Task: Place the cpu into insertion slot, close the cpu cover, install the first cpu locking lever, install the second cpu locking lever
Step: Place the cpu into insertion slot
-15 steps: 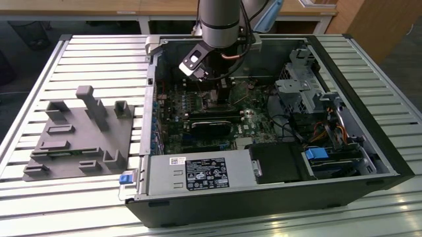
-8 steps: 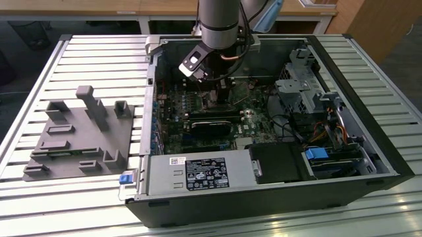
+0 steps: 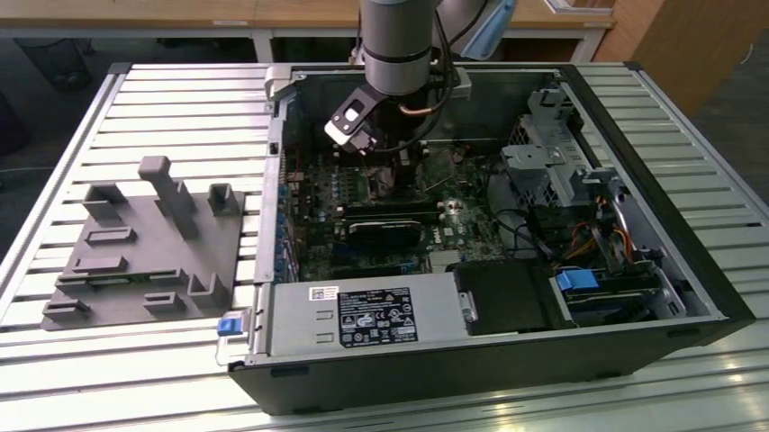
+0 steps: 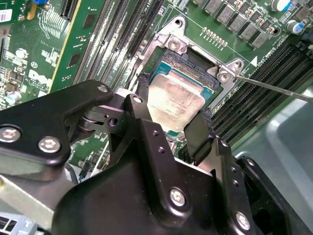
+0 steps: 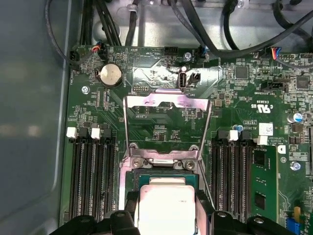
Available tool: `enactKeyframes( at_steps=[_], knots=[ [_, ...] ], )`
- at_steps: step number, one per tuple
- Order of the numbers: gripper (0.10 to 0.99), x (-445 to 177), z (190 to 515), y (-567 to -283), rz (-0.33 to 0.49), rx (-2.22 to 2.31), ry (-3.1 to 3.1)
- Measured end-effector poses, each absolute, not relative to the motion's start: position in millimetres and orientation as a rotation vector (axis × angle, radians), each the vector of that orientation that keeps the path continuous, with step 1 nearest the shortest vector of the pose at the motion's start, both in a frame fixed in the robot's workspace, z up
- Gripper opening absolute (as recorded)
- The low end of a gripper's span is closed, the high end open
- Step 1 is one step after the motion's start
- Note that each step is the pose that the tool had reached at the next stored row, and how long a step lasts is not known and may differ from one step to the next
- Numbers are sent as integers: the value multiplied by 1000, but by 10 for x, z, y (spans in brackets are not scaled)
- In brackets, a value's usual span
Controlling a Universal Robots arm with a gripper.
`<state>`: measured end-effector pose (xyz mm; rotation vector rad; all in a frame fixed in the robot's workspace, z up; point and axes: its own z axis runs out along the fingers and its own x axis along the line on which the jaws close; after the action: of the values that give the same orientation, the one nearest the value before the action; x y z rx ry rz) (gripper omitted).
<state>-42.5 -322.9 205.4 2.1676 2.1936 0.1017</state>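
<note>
In the second wrist view the hand [image 4: 171, 115] grips the cpu [image 4: 176, 100] by two opposite edges, its black fingers [image 4: 199, 132] pressed against the chip's sides. The cpu lies directly over the insertion slot [image 4: 191, 64] (whether it is fully seated I cannot tell). In the first wrist view the cpu cover [image 5: 166, 101] is flipped back, open, beyond the slot. The computer case [image 3: 420, 378] lies open on the slatted tabletop [image 3: 157, 108].

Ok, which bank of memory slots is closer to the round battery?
The bank along the grey case wall; the battery sits off its end. The other bank lies across the chip held in the gripper.
</note>
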Motion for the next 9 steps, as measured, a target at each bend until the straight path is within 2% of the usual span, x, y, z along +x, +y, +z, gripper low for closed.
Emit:
enactKeyframes(
  at_steps=[9],
  knots=[
    [541,-435,1997,-3223,100,2168,2193]
  ],
)
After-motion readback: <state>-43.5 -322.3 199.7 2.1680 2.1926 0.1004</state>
